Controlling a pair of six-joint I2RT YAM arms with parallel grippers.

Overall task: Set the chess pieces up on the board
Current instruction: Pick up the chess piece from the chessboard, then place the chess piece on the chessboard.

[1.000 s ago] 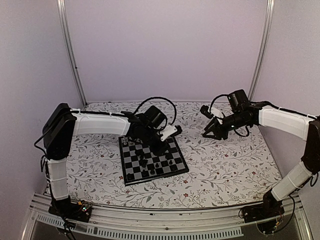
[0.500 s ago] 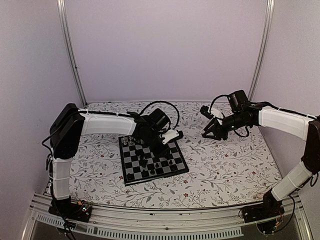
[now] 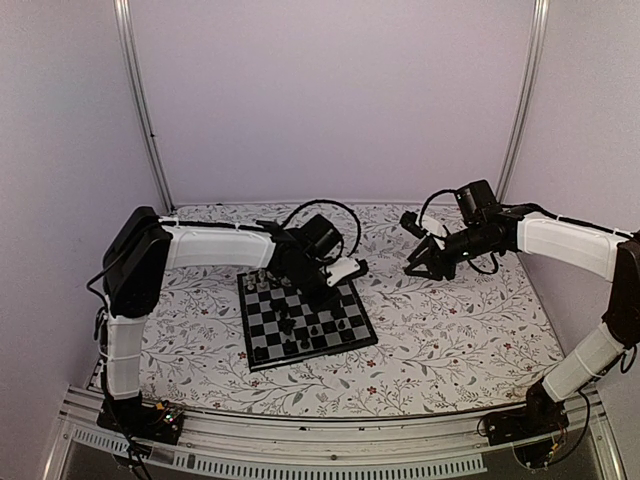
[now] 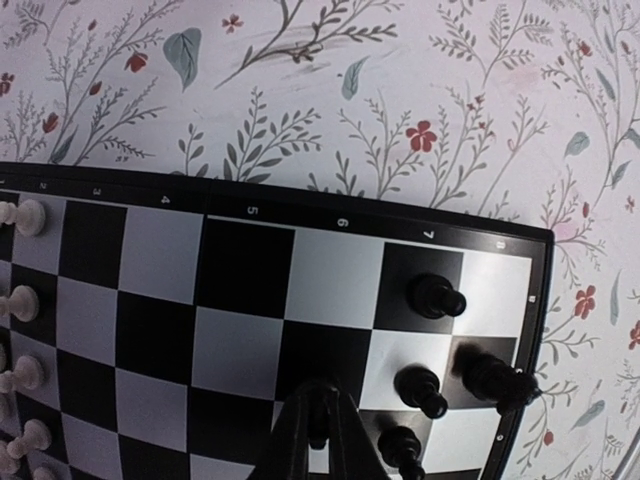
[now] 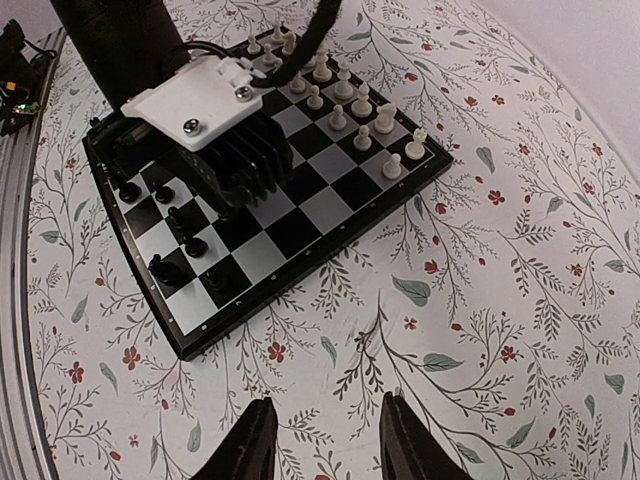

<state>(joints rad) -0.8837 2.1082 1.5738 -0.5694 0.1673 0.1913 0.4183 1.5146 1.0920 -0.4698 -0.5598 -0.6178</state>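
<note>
The board (image 4: 250,192) sat right under our left end effector (image 4: 320,398). The black chess pieces (image 4: 436,297) were just beside it at the board's corner, and the white ones (image 4: 22,215) sat well off to its other side. Its fingertips were pinched together, but we couldn't tell if a piece sat between them. Our right end effector (image 5: 325,425) hung open over the floral desk (image 5: 520,300), with the board well ahead of it.

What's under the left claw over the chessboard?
The board, with black pieces just beside the left claw. The claw covers the square directly below, so any piece there is hidden.
</note>
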